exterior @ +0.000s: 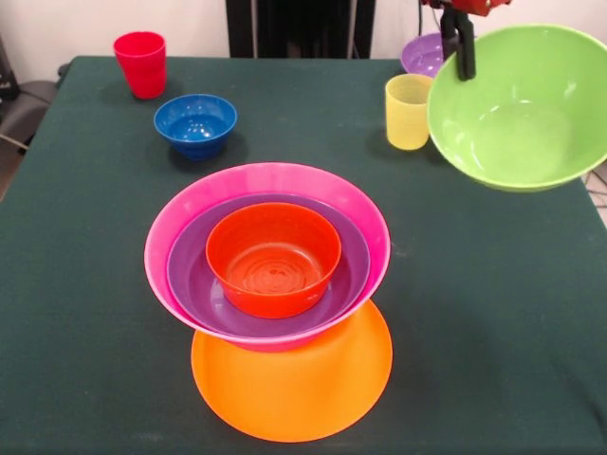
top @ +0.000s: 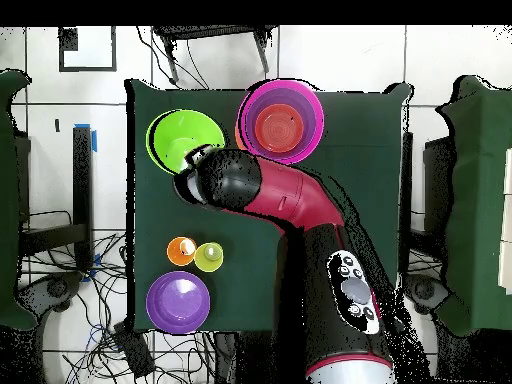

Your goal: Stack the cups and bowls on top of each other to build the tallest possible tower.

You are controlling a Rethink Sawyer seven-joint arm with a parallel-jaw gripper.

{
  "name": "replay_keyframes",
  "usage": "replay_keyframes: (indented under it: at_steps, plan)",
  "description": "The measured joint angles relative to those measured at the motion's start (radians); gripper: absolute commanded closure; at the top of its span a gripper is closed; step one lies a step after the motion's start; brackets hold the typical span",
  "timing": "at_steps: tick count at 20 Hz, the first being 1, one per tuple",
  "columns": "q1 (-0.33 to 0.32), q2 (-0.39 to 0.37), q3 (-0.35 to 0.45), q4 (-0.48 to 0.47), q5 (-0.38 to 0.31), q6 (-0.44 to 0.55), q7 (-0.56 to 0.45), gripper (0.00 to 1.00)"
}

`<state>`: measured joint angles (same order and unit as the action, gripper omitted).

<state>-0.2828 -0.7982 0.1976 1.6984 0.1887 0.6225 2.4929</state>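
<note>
The tower stands near the table's front edge: an upturned large orange bowl (exterior: 291, 384) carries a hot pink bowl (exterior: 171, 232), with a purple bowl (exterior: 194, 280) and a small red-orange bowl (exterior: 273, 258) nested in it. From above, the tower (top: 282, 122) shows beside the arm. My gripper (exterior: 465, 71) is shut on the rim of the lime green bowl (exterior: 522, 109), which hangs tilted above the table at the right. In the overhead view the gripper (top: 198, 156) sits at the edge of the green bowl (top: 180, 135).
A blue bowl (exterior: 195, 123) and a red cup (exterior: 140, 63) stand at the far left. A pale yellow cup (exterior: 408, 112) and a second purple bowl (exterior: 423, 54) sit behind the green bowl. From above, an orange cup (top: 181, 250) stands next to the yellow cup (top: 209, 256).
</note>
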Motion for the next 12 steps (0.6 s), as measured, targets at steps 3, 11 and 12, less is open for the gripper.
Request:
replay_keyframes:
  at_steps: [3, 11, 12]
  plan:
    - [0.019, -0.014, -0.014, -0.026, -0.081, 0.000, 0.000, 1.00]
    - [0.004, -0.044, -0.014, -0.056, -0.196, 0.000, 0.000, 1.00]
    - [-0.002, -0.046, -0.013, -0.057, -0.204, -0.002, 0.000, 1.00]
